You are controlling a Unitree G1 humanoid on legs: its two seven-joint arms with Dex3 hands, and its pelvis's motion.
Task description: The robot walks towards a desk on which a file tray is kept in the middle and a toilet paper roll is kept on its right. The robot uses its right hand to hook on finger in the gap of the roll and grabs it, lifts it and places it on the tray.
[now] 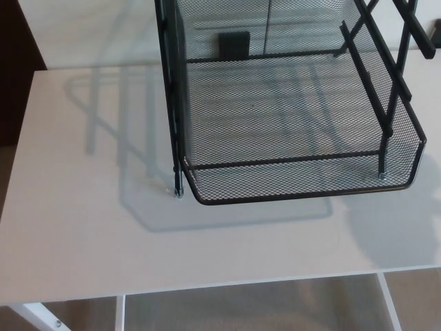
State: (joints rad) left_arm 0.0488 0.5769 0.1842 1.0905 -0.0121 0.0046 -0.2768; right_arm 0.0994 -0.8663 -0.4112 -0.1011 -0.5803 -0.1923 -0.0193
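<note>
A black mesh file tray (296, 186) is sitting on the white table (83, 227); neither hand is showing, so its fingers cannot be judged.

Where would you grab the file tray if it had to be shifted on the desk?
Take the file tray by its front lip, coming from the robot's side. That curved mesh edge is nearest and unobstructed, while upright posts line both flanks. No hand shows yet.

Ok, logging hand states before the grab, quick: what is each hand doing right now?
Left hand: not in view.
Right hand: not in view.
Only the black mesh file tray on the white desk shows.
</note>
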